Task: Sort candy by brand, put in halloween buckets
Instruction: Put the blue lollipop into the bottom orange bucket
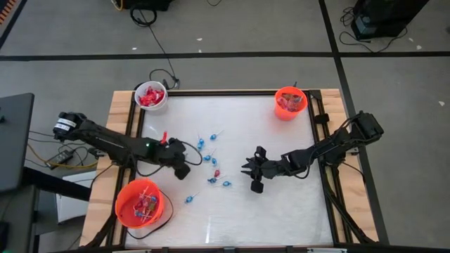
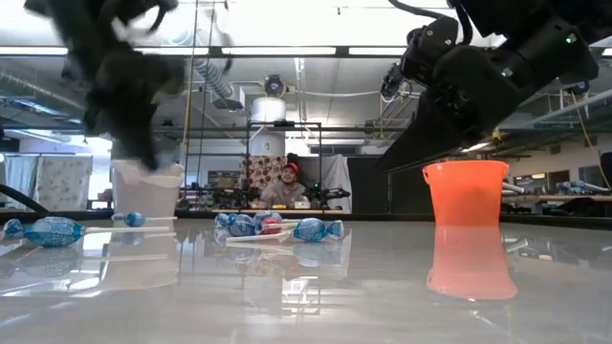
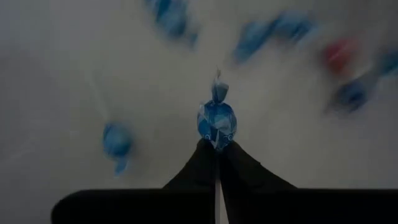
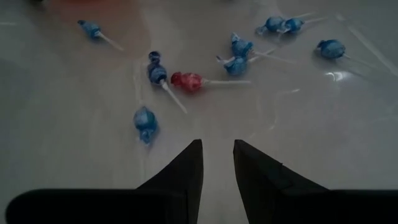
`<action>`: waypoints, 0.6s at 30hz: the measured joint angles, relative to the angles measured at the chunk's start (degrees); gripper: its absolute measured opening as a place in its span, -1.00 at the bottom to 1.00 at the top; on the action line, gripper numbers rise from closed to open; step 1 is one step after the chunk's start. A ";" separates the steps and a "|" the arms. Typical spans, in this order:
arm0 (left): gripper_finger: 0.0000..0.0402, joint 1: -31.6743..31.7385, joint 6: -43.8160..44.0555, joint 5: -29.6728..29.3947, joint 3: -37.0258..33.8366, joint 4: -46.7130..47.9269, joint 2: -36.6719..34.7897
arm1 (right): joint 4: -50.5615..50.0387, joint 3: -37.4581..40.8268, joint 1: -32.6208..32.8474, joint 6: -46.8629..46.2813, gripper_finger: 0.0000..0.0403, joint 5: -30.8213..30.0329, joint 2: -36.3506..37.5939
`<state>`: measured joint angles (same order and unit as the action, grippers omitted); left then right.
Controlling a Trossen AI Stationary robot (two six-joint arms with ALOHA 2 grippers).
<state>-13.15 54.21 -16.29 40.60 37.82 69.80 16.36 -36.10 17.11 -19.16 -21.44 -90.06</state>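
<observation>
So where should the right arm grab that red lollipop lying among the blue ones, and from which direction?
Take the red-wrapped lollipop by its round wrapped head, coming straight down from above. It lies flat on the glossy white table, and its thin white stick offers little to pinch. The right tool is open and near; a blue-wrapped lollipop crowds the head's far side, so close across the stick line.

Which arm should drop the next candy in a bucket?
Left. Its gripper is already shut on a blue candy, near the big orange bucket. The right gripper is open and empty over the table.
</observation>
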 joint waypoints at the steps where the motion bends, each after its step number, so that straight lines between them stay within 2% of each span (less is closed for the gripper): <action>1: -0.94 -0.10 -0.43 -1.12 2.05 0.46 -0.02 | 0.18 0.00 -0.09 -0.16 -0.49 0.06 0.00; 6: -0.95 -2.68 -5.59 -2.27 12.31 5.36 -0.06 | 0.90 0.00 -0.05 -0.17 -0.49 0.07 0.00; 9: -0.95 -4.87 -7.24 -2.23 17.89 12.02 -0.12 | 1.20 0.00 -0.07 -0.13 -0.49 0.05 0.00; 12: -0.94 -7.50 -6.82 1.31 23.36 19.89 -0.11 | 1.37 0.00 -0.37 0.03 -0.49 0.04 -0.02; 14: -0.94 -9.35 -4.38 4.36 26.73 24.99 -0.15 | 1.68 0.00 -0.63 -0.27 -0.49 0.05 -0.02; 18: -0.93 -14.59 6.79 6.39 31.72 32.52 -0.19 | 1.70 0.00 -0.75 -0.30 -0.49 0.05 -0.02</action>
<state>-27.74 61.00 -9.90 72.33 70.34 69.61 18.06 -36.10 16.36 -19.46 -21.39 -90.08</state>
